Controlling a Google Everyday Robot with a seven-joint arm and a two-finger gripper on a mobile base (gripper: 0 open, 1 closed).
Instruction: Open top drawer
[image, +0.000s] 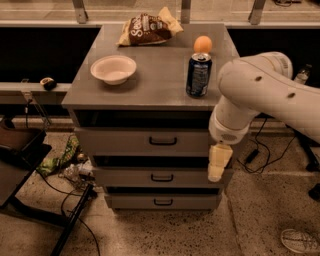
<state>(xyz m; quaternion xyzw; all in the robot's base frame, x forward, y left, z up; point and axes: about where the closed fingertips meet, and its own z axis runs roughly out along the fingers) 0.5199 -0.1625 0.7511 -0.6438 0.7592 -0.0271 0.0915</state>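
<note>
The top drawer (120, 141) is the widest of three grey drawers under the grey cabinet top. It has a flat front and a central black bar handle (163, 141), and it looks closed. My gripper (217, 165) hangs from the white arm at the cabinet's right front, in front of the right end of the top and middle drawers. It is to the right of the handle and a little below it, apart from it.
On the cabinet top (150, 85) stand a white bowl (113, 68), a blue soda can (198, 75), an orange (202, 44) and a chip bag (146, 27). The middle drawer (125, 177) and bottom drawer (130, 201) sit below. Cables and litter (65, 165) lie on the floor left.
</note>
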